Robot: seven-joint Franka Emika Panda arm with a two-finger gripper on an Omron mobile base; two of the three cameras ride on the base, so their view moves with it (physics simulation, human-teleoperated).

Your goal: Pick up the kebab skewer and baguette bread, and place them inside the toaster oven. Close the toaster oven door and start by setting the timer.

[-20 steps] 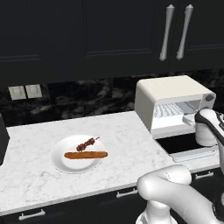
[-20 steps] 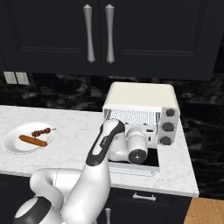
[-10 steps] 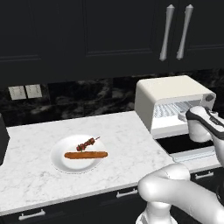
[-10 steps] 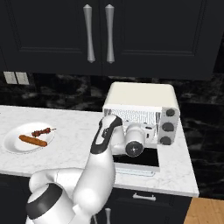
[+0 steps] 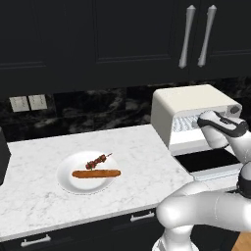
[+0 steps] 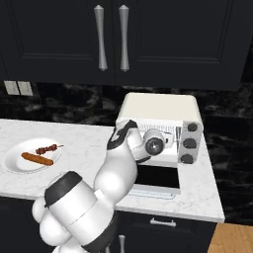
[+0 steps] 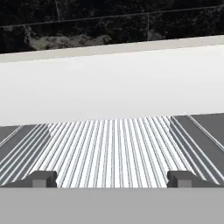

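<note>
Hovering w/ jaws spread wide & empty, gripper point(image 7: 112, 178) faces wire rack point(image 7: 112, 148) of toaster oven point(image 5: 193, 113); door point(image 6: 157, 177) down flat; kebab skewer point(image 5: 97, 160) & baguette bread point(image 5: 96, 173) lie close together on plate point(image 5: 66, 180); risk: swinging back, wrist clips oven roof.

A glossy white arm point(image 6: 116, 170) of rounded, bulbous segments, with dark grey caps at its joints.

Spread fingers point(image 7: 42, 178) face the toaster oven point(image 7: 112, 83) and its wire rack point(image 7: 112, 151).
</note>
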